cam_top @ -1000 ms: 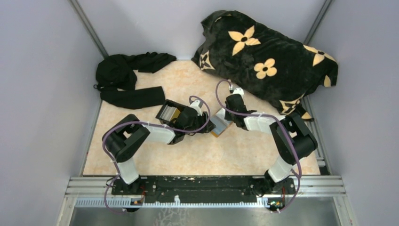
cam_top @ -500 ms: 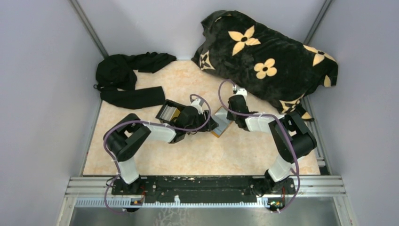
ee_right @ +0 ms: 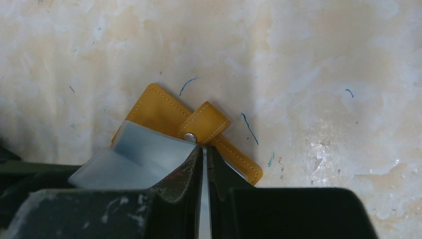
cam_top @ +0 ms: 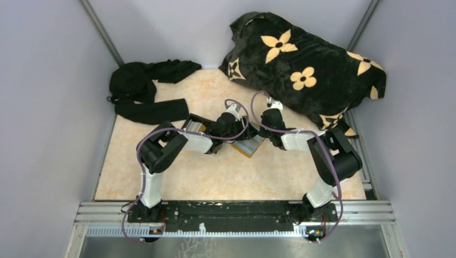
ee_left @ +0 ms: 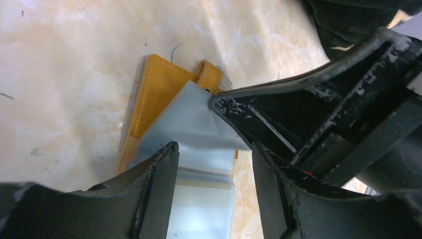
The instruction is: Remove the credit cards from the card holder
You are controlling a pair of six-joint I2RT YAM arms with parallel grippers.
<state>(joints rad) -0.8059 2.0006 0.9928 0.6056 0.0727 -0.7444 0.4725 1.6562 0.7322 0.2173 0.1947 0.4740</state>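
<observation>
The orange card holder [ee_right: 157, 110] lies flat on the marbled table, its snap strap [ee_right: 204, 122] flipped open. Grey-blue plastic sleeves lie inside it, fanned towards me. My right gripper [ee_right: 204, 148] is shut on the edge of one sleeve, right by the snap. In the left wrist view my left gripper [ee_left: 214, 152] is open, its fingers standing either side of the sleeves, with the holder [ee_left: 154, 87] beyond. From above, both grippers meet over the holder [cam_top: 243, 151] at mid table.
A black open-topped box [cam_top: 192, 127] sits just left of the left wrist, partly hidden by that arm. A black cloth [cam_top: 145, 91] lies at the back left. The flowered blanket [cam_top: 306, 70] fills the back right corner.
The left arm has swung right, away from the box, bringing its opening gripper over the sleeves. The right gripper has closed onto a sleeve edge.
</observation>
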